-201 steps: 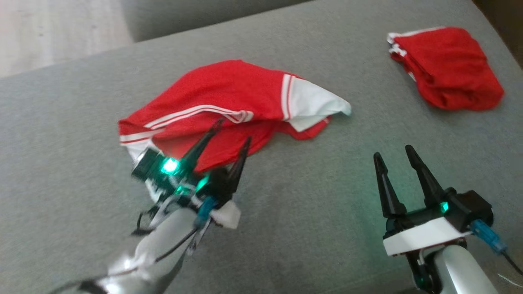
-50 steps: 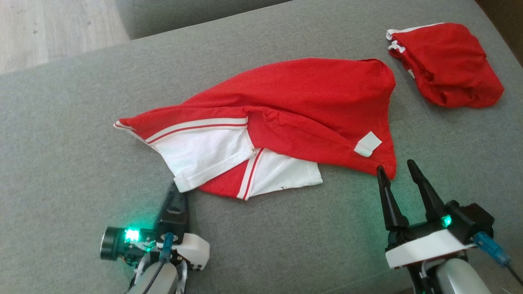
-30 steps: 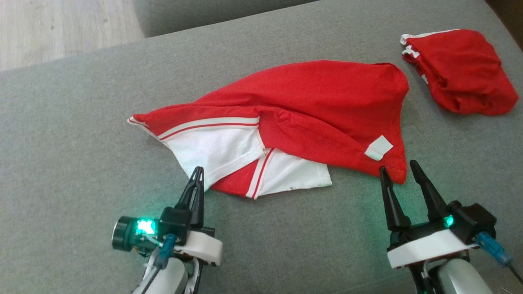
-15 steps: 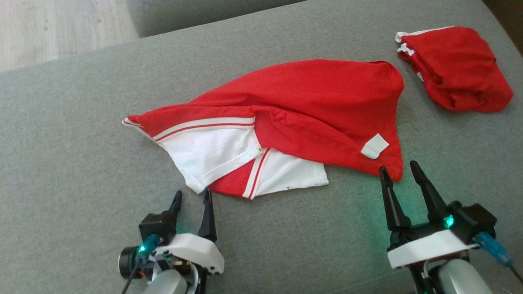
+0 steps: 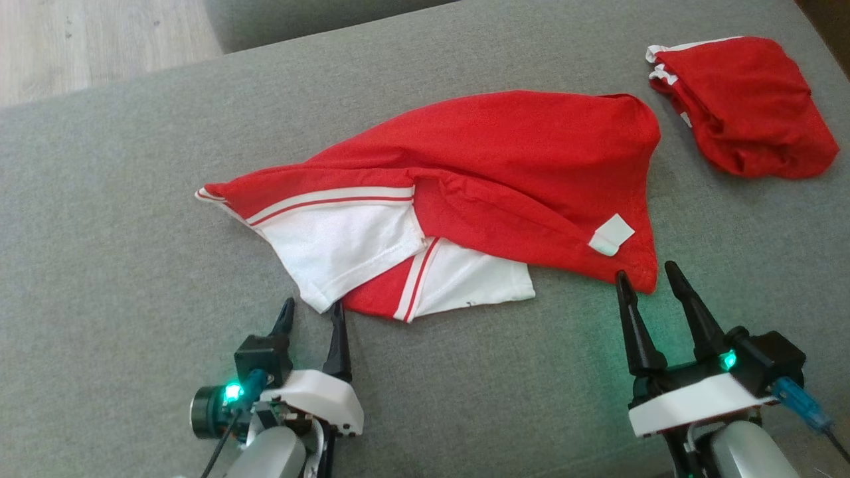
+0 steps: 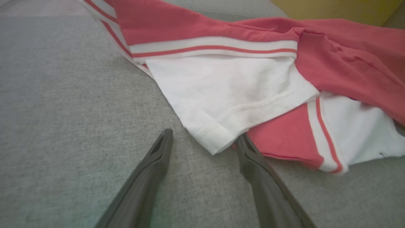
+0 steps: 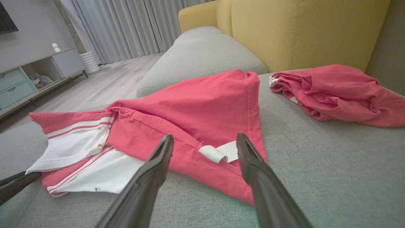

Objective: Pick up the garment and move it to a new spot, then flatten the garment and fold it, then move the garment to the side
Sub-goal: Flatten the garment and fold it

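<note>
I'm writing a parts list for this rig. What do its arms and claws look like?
The left claw and right claw each have two long, tapering black fingers on a black base, with a white housing and a glowing green light. The forearms are silvery grey. A blue connector with a dark cable plugs in at each wrist.

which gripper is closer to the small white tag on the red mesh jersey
Right. The right gripper sits just short of the small white tag; the left gripper is off by the white sleeve.
</note>
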You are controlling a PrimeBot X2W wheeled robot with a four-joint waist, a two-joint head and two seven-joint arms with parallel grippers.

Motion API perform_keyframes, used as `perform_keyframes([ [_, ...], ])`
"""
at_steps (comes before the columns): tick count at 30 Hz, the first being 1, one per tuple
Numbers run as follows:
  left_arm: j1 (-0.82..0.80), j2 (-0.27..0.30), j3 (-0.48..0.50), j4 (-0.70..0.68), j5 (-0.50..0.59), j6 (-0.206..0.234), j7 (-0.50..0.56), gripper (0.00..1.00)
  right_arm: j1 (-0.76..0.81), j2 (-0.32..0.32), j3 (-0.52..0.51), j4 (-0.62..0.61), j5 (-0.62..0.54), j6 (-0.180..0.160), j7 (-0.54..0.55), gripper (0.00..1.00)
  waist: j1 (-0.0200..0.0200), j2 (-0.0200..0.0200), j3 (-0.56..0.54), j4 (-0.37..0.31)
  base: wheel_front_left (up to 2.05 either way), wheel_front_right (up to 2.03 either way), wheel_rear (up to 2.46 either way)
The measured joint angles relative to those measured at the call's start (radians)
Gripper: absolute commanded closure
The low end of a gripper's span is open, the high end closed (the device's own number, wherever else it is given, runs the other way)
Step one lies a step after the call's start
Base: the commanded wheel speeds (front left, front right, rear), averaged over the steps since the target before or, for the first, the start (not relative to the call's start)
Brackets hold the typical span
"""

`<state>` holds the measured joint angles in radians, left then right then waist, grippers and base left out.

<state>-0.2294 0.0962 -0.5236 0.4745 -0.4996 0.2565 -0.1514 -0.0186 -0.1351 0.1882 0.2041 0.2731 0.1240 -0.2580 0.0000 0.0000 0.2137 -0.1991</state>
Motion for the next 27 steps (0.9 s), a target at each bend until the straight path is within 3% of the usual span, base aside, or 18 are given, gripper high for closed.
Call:
perform_keyframes([
  [4,-0.009,0.002,-0.010,0.010,0.008,0.000,-0.007,0.00,0.000,0.000,0.002,0.000,0.000,0.000,0.000,0.00,0.0000,0.0000,0.002,-0.001,0.00,0.00,0.00],
  [9,-0.019,0.004,-0.027,0.013,0.023,0.000,-0.009,0.48,-0.001,0.000,0.003,0.001,0.000,0.000,0.000,0.00,0.0000,0.0000,0.003,-0.002,0.00,0.00,0.00],
  [14,-0.023,0.011,-0.030,0.013,0.026,0.000,-0.010,0.78,-0.003,0.000,0.003,0.003,0.000,0.000,0.000,0.00,0.0000,0.0000,0.002,-0.001,0.00,0.00,0.00],
  [15,-0.023,0.011,-0.030,0.013,0.026,0.000,-0.010,0.86,-0.003,0.000,0.003,0.003,0.000,0.000,0.000,0.00,0.0000,0.0000,0.002,-0.001,0.00,0.00,0.00],
  [16,-0.025,0.013,-0.031,0.014,0.026,0.001,-0.010,1.00,-0.004,0.000,0.004,0.003,0.000,0.000,0.000,0.00,0.0000,0.0000,0.002,-0.001,0.00,0.00,0.00],
  [25,-0.032,0.020,-0.046,0.004,0.035,0.007,-0.027,1.00,-0.008,0.000,0.008,0.008,0.000,0.000,0.000,0.00,0.0000,0.0000,-0.006,0.001,0.00,0.00,0.00],
  [26,-0.032,0.021,-0.049,0.002,0.035,0.006,-0.029,0.98,-0.008,0.000,0.008,0.008,0.000,0.000,0.000,0.00,0.0000,0.0000,-0.007,0.001,0.00,0.00,0.00],
  [27,-0.032,0.021,-0.052,0.001,0.035,0.006,-0.036,0.82,-0.008,0.000,0.008,0.009,0.000,0.000,0.000,0.00,0.0000,0.0000,-0.008,0.000,0.00,0.00,0.00],
])
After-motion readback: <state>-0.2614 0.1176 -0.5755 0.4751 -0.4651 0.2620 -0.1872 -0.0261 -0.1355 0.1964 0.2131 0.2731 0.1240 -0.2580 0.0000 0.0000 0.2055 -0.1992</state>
